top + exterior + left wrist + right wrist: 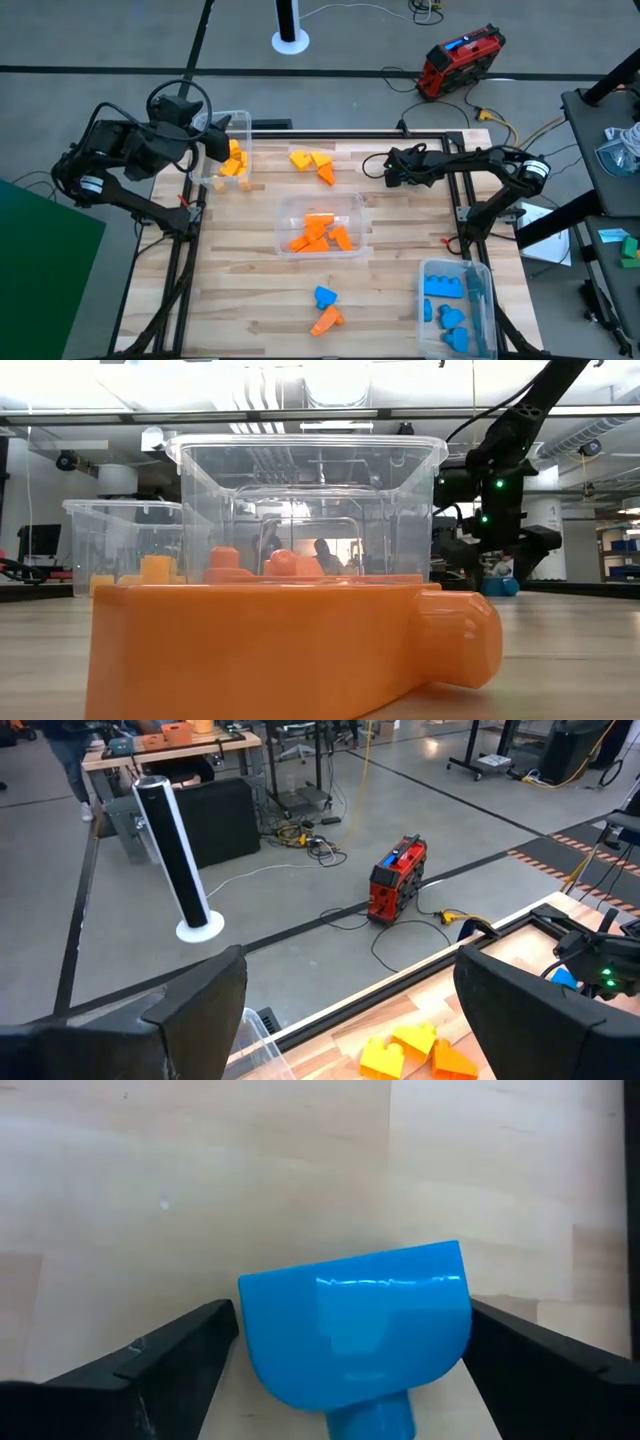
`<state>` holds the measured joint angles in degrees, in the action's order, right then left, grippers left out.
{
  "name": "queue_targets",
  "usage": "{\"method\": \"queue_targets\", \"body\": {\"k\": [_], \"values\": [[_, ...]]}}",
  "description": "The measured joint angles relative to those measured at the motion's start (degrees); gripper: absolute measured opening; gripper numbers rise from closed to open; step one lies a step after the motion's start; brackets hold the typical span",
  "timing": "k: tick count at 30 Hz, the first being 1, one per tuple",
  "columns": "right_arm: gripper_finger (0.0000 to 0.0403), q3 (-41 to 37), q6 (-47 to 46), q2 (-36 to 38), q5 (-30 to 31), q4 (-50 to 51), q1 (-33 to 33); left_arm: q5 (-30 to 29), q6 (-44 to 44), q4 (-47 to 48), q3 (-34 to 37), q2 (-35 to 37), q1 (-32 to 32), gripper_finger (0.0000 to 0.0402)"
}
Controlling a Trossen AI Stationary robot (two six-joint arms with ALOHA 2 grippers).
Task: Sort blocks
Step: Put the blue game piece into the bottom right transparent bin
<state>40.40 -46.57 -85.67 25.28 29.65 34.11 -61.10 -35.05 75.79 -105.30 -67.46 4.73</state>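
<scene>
Left claw (213, 143) hovers spread and empty over the clear plastic bin (240, 122) of yellow blocks at the tabletop's (400, 270) far-left edge. Right claw (350, 1355), far right, straddles a rounded blue plastic block (355, 1320), fingers wide, not yet gripping. Risk, as judged: closing off-centre on that curved face could squirt it sideways.

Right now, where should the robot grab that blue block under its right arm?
Grab the blue block across its wide rounded body, on the two straight sides, not the thin stub at one end. It lies flat on the table, so come straight down from above, where the right gripper hangs. The left gripper waits open over a clear bin.
</scene>
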Motion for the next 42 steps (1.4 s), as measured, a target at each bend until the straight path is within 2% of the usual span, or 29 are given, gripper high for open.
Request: {"method": "queue_targets", "body": {"k": [4,11,20,28,31,36,42], "values": [[0.0354,0.0,0.05,-0.07,0.94,-0.26,0.02,-0.02,0.0,-0.02,0.0,-0.13,-0.07,0.0327],[0.028,-0.09,0.17,-0.07,2.63,-0.19,0.07,0.0,0.0,-0.02,0.0,-0.35,-0.13,0.0327],[0.0279,-0.15,0.14,1.2,1.24,1.73,-0.13,0.0,0.01,-0.02,0.0,-0.39,-0.13,0.0327],[0.0282,0.82,0.09,10.68,-2.12,5.25,-2.51,-0.02,0.99,0.0,0.0,-0.39,-0.13,0.0327],[0.028,2.37,0.85,16.08,-6.09,5.72,-3.48,-0.02,1.5,0.0,0.0,-0.39,-0.15,0.0327],[0.0283,5.79,2.22,25.31,-20.6,5.98,-6.6,-0.02,1.75,0.0,0.0,-0.39,-0.24,0.0327],[0.028,13.99,-0.03,32.94,-32.07,5.66,-16.2,-0.02,4.33,0.0,0.0,-0.39,-0.34,0.0327]]}}
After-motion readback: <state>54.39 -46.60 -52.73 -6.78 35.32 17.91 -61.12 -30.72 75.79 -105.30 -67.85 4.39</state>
